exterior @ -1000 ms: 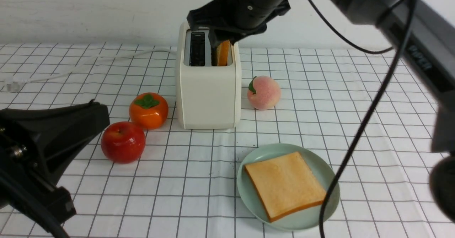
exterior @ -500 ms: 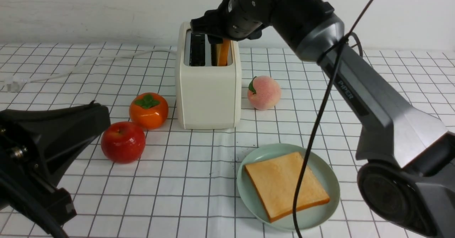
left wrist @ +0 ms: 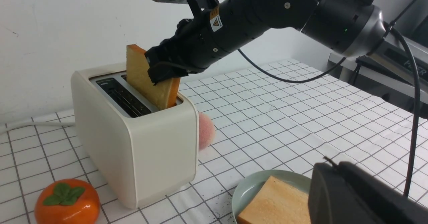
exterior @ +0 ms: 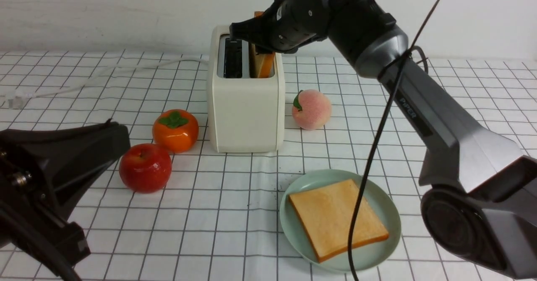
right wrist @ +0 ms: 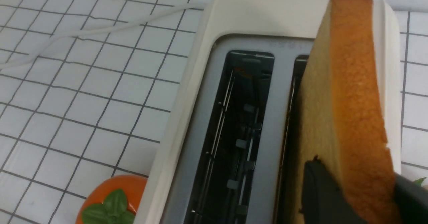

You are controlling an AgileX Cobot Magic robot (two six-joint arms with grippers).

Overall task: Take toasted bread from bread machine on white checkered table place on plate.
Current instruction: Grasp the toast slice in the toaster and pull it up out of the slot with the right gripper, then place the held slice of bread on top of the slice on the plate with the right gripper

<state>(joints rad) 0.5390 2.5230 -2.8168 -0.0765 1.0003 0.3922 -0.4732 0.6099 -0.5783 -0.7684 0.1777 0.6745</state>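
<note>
Nearest, high over the white checkered table (exterior: 235, 214): left gripper (exterior: 105, 142), jaws out of sight, state impossible to tell. Just beyond, on the plate (exterior: 293, 188), one slice of toasted bread (exterior: 335, 218) lying flat. Farther back, in the bread machine (exterior: 245, 113), the second slice (left wrist: 138, 70) half out of the right-hand slot, seemingly tilted, clamped in the right gripper (left wrist: 164, 75).
</note>
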